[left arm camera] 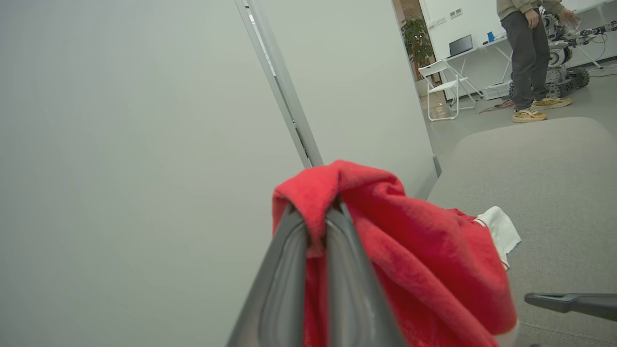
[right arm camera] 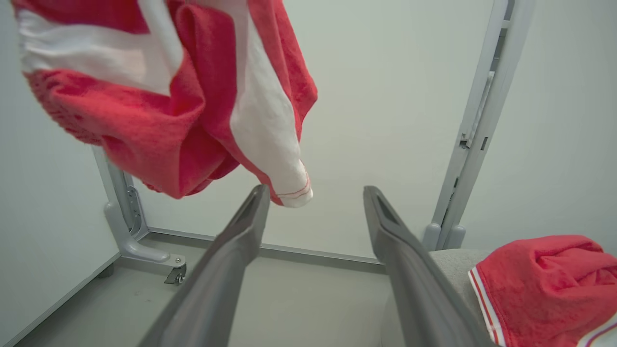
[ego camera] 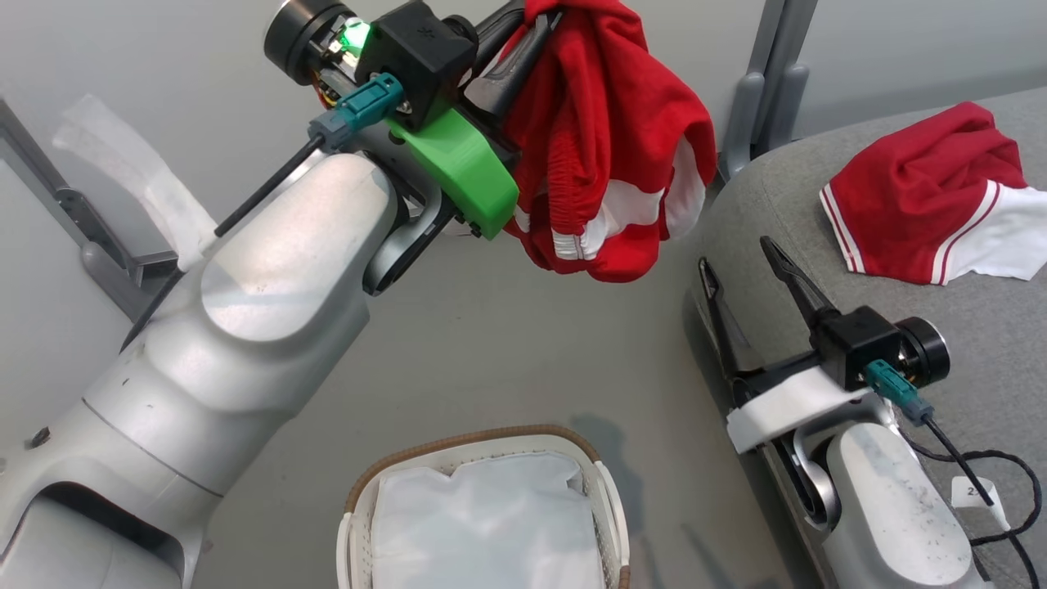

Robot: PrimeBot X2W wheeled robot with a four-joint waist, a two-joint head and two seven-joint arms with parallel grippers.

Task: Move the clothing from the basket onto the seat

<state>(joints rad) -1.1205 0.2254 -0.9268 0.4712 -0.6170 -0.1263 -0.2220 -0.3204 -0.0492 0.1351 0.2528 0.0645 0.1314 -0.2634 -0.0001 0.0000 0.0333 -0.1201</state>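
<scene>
My left gripper [ego camera: 538, 18] is raised high and shut on a red garment with white panels [ego camera: 605, 139], which hangs free above the floor, left of the seat. In the left wrist view the fabric [left arm camera: 424, 250] drapes over the closed fingertips [left arm camera: 295, 226]. A second red and white garment [ego camera: 916, 213] lies crumpled on the grey seat [ego camera: 1006, 327]. My right gripper [ego camera: 734, 254] stands open and empty at the seat's left edge. From the right wrist the hanging garment [right arm camera: 144, 111] shows at upper left, the lying one [right arm camera: 544, 284] at lower right. The basket [ego camera: 483, 438] sits below, showing its white liner [ego camera: 483, 523].
Grey partition panels on metal posts [ego camera: 765, 74] with feet [right arm camera: 135, 236] stand behind. A person [left arm camera: 528, 53] stands far off beside a white folding chair [left arm camera: 446, 82] and a desk. A black cable [ego camera: 994, 474] runs along my right forearm.
</scene>
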